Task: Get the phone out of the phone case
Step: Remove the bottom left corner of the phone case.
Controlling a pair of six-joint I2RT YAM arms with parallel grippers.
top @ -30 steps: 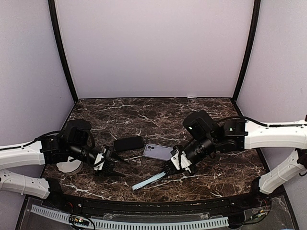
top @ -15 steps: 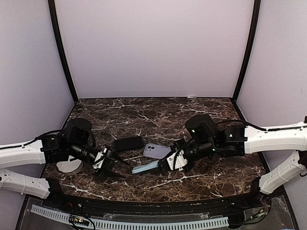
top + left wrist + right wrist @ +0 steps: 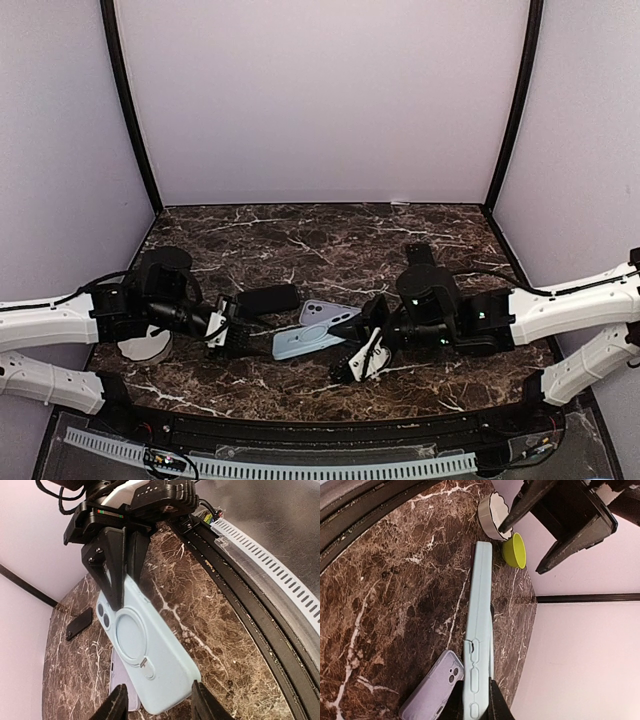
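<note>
Counter (image 3: 300, 235): dark marble.
Right claw (image 3: 348, 345): pinching the camera end of the phone case.
Left claw (image 3: 232, 335): spread, with the case's free end between its fingers (image 3: 117, 705).
Phone case (image 3: 305, 344): light blue, lifted off the counter at 9 o'clock of the right claw. The lenses of the phone (image 3: 103, 616) show in its cutout.
Purple phone (image 3: 325, 312): flat on the counter at 12 o'clock of the case.
Black handset (image 3: 268, 298): at 10 o'clock.
White bowl (image 3: 489, 512) and yellow bowl (image 3: 515, 550): side by side.
</note>
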